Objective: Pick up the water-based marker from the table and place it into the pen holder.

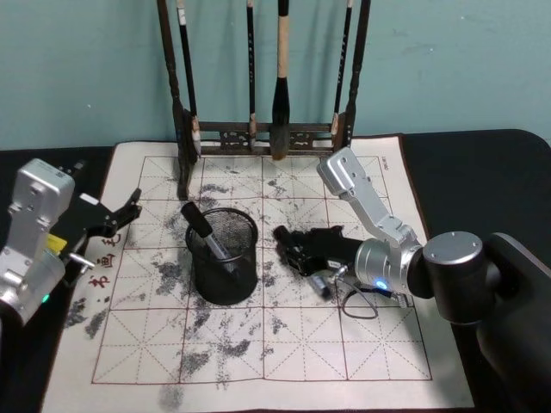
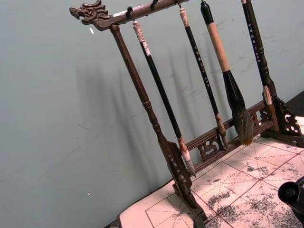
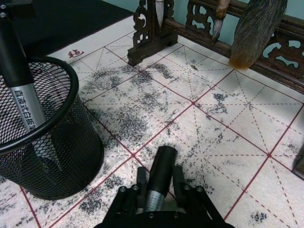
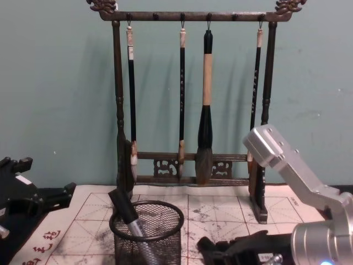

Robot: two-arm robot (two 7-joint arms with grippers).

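Note:
A water-based marker (image 3: 158, 176) with a black cap and silver body lies between the fingers of my right gripper (image 3: 159, 172), which is shut on it. In the head view this gripper (image 1: 287, 243) is low over the mat, just right of the pen holder (image 1: 224, 274). The holder is a black wire-mesh cup (image 3: 54, 164) (image 4: 148, 244). Another marker (image 1: 203, 229) (image 3: 20, 83) (image 4: 124, 211) leans inside it. My left gripper (image 1: 127, 212) stays at the mat's left edge, open and holding nothing.
A tall dark wooden brush rack (image 1: 258, 133) (image 4: 190, 165) (image 2: 166, 142) with several hanging brushes stands at the back of the ink-stained gridded mat (image 1: 258, 344). Its base (image 3: 156, 45) is close beyond the right gripper. A black table surrounds the mat.

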